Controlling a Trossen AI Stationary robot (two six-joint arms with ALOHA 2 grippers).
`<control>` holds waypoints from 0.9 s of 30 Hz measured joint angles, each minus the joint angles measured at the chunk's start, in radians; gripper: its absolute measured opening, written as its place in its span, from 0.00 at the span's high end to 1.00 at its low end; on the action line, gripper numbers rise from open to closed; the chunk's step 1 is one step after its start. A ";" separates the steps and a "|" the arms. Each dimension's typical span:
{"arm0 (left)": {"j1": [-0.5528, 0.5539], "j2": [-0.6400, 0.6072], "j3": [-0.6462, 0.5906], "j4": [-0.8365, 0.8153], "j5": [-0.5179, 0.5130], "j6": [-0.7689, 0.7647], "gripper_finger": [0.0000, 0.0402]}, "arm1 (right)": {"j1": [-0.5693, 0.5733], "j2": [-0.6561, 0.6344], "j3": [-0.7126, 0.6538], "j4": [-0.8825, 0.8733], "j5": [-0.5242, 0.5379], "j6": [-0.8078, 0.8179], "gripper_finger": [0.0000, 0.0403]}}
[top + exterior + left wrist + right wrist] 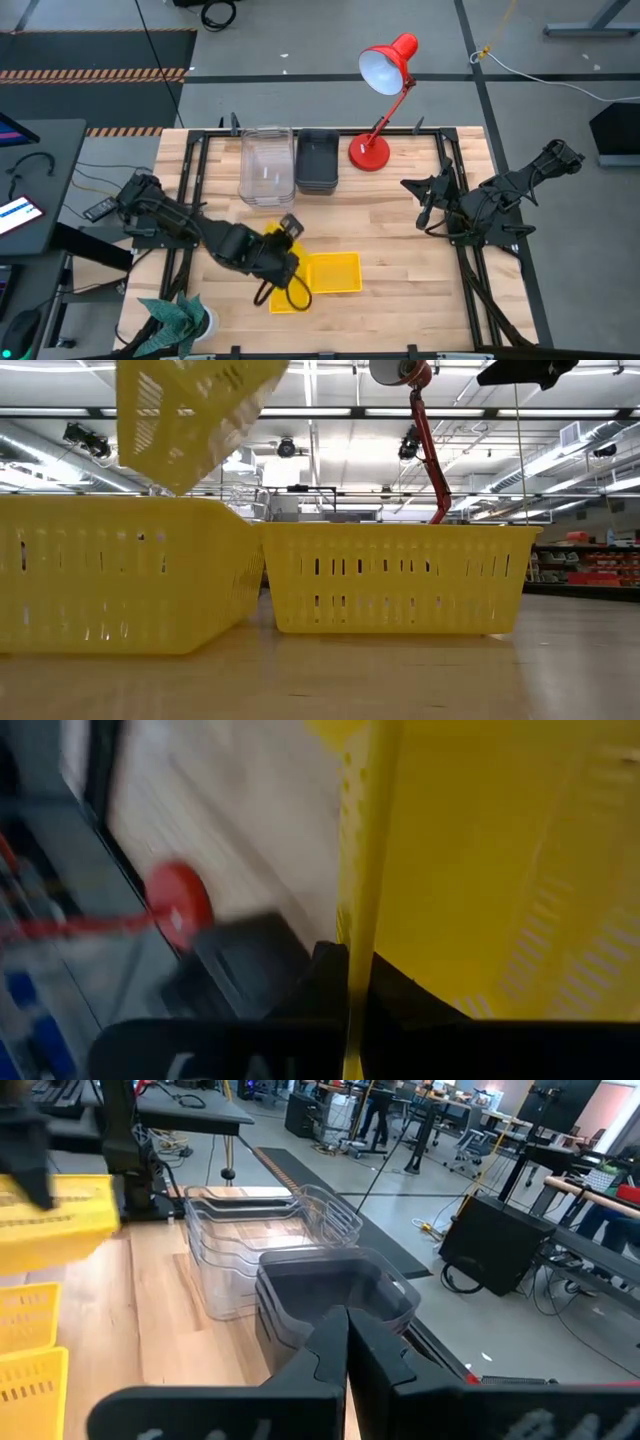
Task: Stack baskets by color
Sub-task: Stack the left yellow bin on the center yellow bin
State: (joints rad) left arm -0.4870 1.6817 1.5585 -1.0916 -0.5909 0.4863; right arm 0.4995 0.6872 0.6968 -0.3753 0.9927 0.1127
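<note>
A yellow basket (190,415) hangs tilted above the table with my left gripper (352,995) shut on it; in the high view my left arm hides most of it (274,238). Two more yellow baskets stand side by side, open side up, on the table below it, one (120,575) nearer and one (395,575) to its right. At the far edge stand a stack of clear baskets (266,165) and a stack of dark grey baskets (318,160). My right gripper (347,1355) waits shut and bare at the table's right (425,205). My left gripper pinches one side wall of the yellow basket at its rim (356,950), one finger (315,982) outside the wall and one (405,992) inside the basket. The fingers slant down from the table's left. The basket is lifted clear of the table and hangs tilted.
A red desk lamp (372,150) stands on its round base at the far edge, right of the grey stack. A green plant (175,318) sits at the near left corner. Bare wooden tabletop (400,235) lies between the yellow baskets and my right arm.
</note>
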 joint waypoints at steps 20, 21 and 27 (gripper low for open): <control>-0.109 0.085 -0.001 0.253 0.205 0.042 0.98 | 0.000 0.000 -0.001 -0.022 -0.027 0.068 0.98; -0.109 0.096 -0.001 0.249 0.206 0.042 0.98 | 0.000 0.000 -0.001 -0.022 -0.027 0.068 0.98; -0.113 0.153 -0.045 0.253 0.150 0.133 0.99 | 0.001 0.000 -0.001 -0.023 -0.051 0.068 0.98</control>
State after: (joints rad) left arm -0.6002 1.8342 1.5133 -0.8385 -0.4408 0.6191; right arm 0.5007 0.6872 0.6956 -0.3981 0.9413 0.1806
